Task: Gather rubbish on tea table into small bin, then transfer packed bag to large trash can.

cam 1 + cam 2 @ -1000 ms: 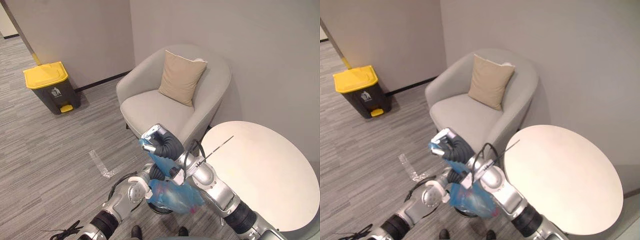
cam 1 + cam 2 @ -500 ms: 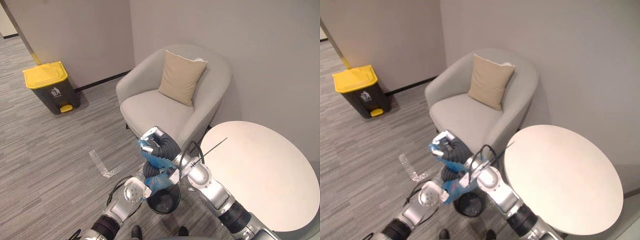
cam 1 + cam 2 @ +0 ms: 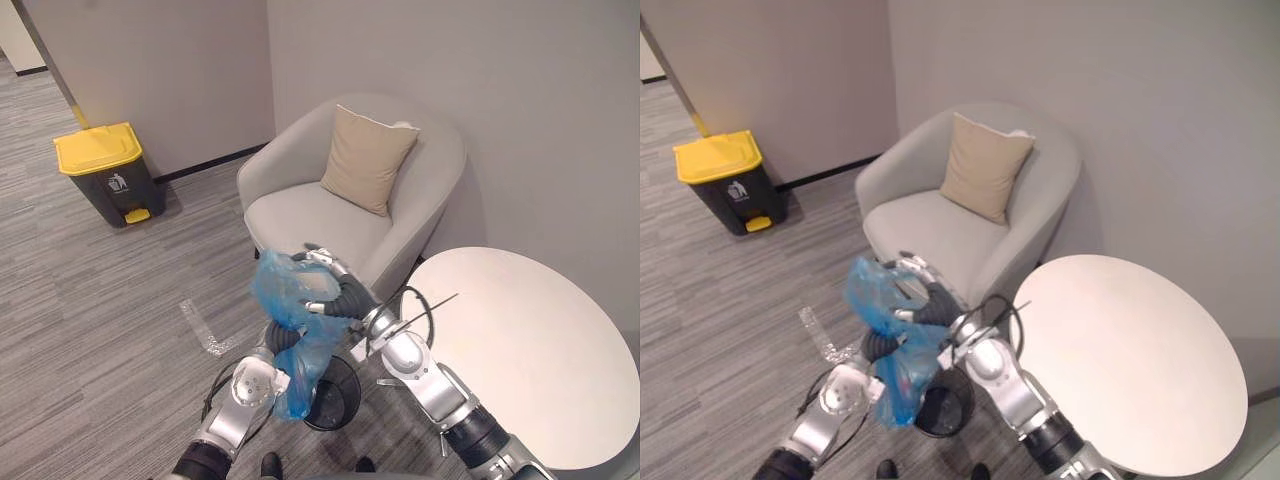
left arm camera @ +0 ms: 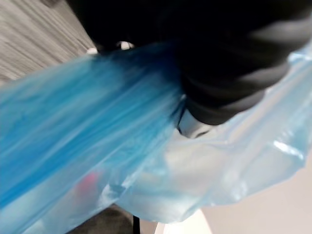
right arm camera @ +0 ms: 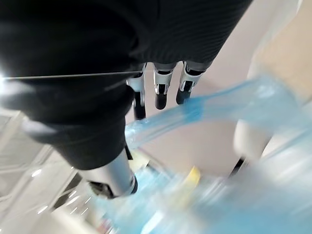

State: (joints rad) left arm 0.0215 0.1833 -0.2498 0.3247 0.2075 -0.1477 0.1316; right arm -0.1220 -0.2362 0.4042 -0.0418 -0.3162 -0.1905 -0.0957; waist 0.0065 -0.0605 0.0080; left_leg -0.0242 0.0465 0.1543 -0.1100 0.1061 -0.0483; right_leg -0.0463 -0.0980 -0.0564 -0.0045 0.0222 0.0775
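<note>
A blue rubbish bag (image 3: 284, 292) hangs just left of the small black bin (image 3: 337, 397) on the floor beside the tea table (image 3: 520, 340). Its top billows upward and its filled lower part (image 3: 297, 378) droops beside the bin's rim. My left hand (image 3: 284, 341) sits at the bag's gathered middle, mostly covered by plastic, and is shut on it. My right hand (image 3: 335, 285) lies against the bag's upper part with straight fingers (image 5: 161, 92), open. The large trash can (image 3: 100, 172), dark with a yellow lid, stands by the far wall on the left.
A grey armchair (image 3: 310, 215) with a beige cushion (image 3: 367, 160) stands right behind the hands. The round white table top is bare. A strip of clear tape (image 3: 205, 335) lies on the grey carpet between me and the trash can.
The right hand has opened and let go of the bag. The left hand has curled tight on it. The bag's top has sprung up and spread out, and its body now hangs just left of the bin.
</note>
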